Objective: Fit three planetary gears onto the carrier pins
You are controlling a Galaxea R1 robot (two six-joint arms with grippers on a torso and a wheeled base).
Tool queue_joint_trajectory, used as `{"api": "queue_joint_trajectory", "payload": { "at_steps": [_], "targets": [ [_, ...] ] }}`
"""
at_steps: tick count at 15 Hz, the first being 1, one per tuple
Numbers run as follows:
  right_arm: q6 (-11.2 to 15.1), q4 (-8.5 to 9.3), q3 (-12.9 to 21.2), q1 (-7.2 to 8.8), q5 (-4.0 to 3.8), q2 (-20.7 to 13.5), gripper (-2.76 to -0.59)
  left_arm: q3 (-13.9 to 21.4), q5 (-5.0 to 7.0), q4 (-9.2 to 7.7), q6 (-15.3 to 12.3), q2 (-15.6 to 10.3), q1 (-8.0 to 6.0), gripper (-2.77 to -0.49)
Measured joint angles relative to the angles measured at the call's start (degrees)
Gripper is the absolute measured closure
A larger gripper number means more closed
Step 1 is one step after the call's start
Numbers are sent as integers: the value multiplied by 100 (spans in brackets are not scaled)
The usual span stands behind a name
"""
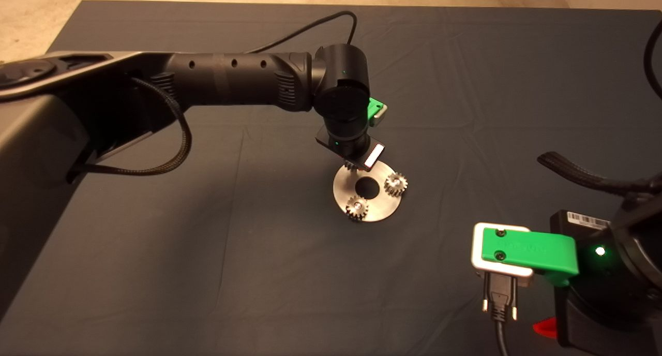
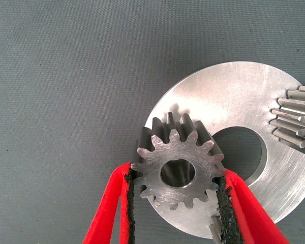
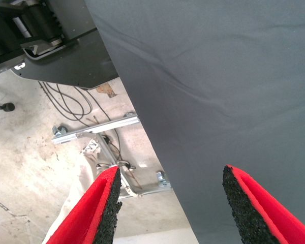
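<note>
Left gripper (image 2: 175,203) clamps the third gear (image 2: 177,170) over the disc (image 1: 368,191) at its 11 o'clock edge; right gripper (image 3: 170,203), fingers part open and empty, is parked at the mat's (image 1: 465,87) 4 o'clock corner.

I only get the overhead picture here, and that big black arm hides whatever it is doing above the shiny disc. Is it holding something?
Observer: Yes. The left gripper is shut on a third gear, its black pads pressing the teeth from both sides.
Operator: Is that gear on the disc yet?
Observer: From the left wrist camera it sits over the rim of the disc, beside the large centre hole. I cannot tell whether it touches.
Operator: And the arm at lower right?
Observer: The right gripper is open and empty, parked at the mat's edge, with bare floor and cables below it.
</note>
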Motion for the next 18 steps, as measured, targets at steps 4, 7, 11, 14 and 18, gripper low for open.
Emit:
{"api": "queue_joint_trajectory", "payload": {
  "at_steps": [4, 7, 11, 14, 18],
  "targets": [
    [0, 0, 0, 51, 0, 0, -147, -13, -30, -15, -33, 0, 0, -81],
    [0, 18, 0, 96, 0, 0, -147, -28, -144, -12, -41, -16, 0, -81],
    [0, 18, 0, 101, 0, 0, -147, -38, -190, -6, -63, -16, 2, -81],
    [0, 18, 0, 101, 0, 0, -147, -63, -273, -9, -106, -13, 4, -81],
    [-2, 18, 0, 118, 0, 0, -147, -63, -284, 47, -106, -16, 67, -81]
  ]
}}
